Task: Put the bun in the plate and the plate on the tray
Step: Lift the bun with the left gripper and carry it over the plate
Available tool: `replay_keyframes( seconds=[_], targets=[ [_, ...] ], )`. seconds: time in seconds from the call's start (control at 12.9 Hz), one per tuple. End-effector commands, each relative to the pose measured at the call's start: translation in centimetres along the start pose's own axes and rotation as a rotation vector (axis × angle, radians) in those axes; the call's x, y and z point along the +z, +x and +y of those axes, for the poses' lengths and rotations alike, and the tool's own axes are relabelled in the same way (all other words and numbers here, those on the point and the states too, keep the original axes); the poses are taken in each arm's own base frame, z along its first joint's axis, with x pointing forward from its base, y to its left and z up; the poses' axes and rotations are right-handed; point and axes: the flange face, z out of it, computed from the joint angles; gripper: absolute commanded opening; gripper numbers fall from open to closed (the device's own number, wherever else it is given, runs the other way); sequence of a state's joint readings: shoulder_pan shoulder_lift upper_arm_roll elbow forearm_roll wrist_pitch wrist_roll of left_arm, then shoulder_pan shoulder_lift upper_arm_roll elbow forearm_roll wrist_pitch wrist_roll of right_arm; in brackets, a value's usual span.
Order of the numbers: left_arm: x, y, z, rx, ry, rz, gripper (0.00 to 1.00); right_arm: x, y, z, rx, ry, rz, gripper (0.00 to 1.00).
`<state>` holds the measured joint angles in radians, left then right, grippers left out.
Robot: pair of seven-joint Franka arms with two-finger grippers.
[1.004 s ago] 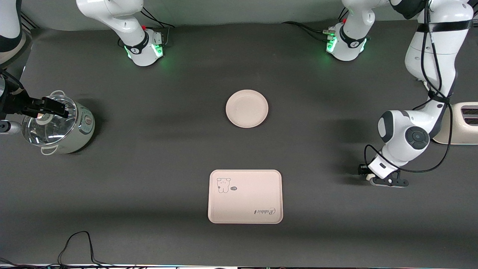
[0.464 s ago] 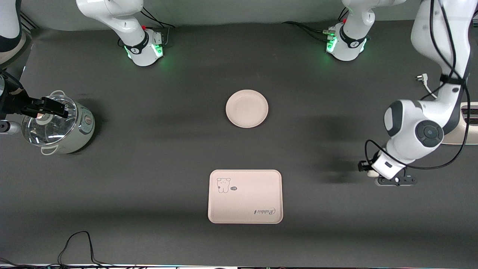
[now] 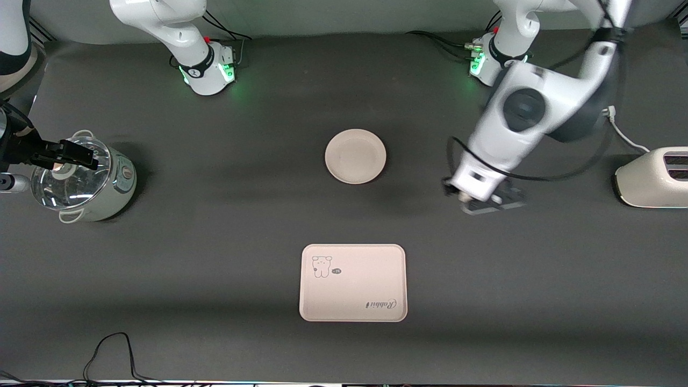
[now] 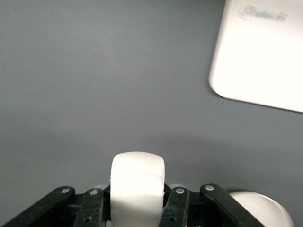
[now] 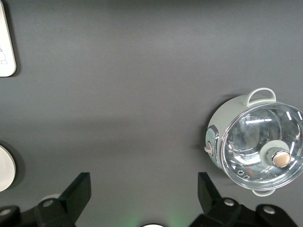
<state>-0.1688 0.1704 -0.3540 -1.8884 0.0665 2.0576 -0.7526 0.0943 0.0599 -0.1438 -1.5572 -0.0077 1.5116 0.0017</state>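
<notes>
My left gripper [image 3: 486,204] is shut on the bun [image 4: 137,187], a small off-white soft lump squeezed between its black fingers [image 4: 179,208]. It holds the bun above bare table, between the plate and the toaster. The round cream-white plate [image 3: 355,156] lies empty at the table's middle. The cream-pink tray [image 3: 353,282], with its animal drawing and "Rabbit" script, lies empty nearer the front camera than the plate; a corner of it shows in the left wrist view [image 4: 260,52]. My right gripper [image 5: 144,194] is open and empty, waiting above the cooker [image 3: 80,180].
A pale green cooker with a glass lid [image 5: 255,144] stands at the right arm's end of the table. A white toaster [image 3: 653,177] stands at the left arm's end. A black cable [image 3: 110,349] lies by the table's front edge.
My left gripper has carried the bun up and away from the spot beside the toaster, toward the plate. The toaster now shows without the arm in front of it. The right arm has not moved.
</notes>
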Motion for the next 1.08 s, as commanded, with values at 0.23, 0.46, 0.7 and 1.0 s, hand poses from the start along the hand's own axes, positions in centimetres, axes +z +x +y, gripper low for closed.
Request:
replay_keyframes(
  seconds=[0.23,0.46,0.7,1.0],
  targets=[
    [3.7,-12.6,12.4,0.003,-0.042,-0.042,0.09,-0.3,-0.3,0.1,-0.023,0.010,0.004,1.00],
    [10.7,-15.7,15.6,0.036,-0.023,-0.074,0.21,-0.3,-0.3,0.1,-0.023,0.010,0.003,1.00],
    [17.3,-18.1,17.2,0.083,0.003,-0.065,0.21,-0.3,-0.3,0.1,-0.023,0.012,0.003,1.00],
    [21.8,-20.1,17.6,0.113,0.038,-0.052,0.22,-0.3,-0.3,0.1,-0.023,0.012,0.003,1.00]
  ],
)
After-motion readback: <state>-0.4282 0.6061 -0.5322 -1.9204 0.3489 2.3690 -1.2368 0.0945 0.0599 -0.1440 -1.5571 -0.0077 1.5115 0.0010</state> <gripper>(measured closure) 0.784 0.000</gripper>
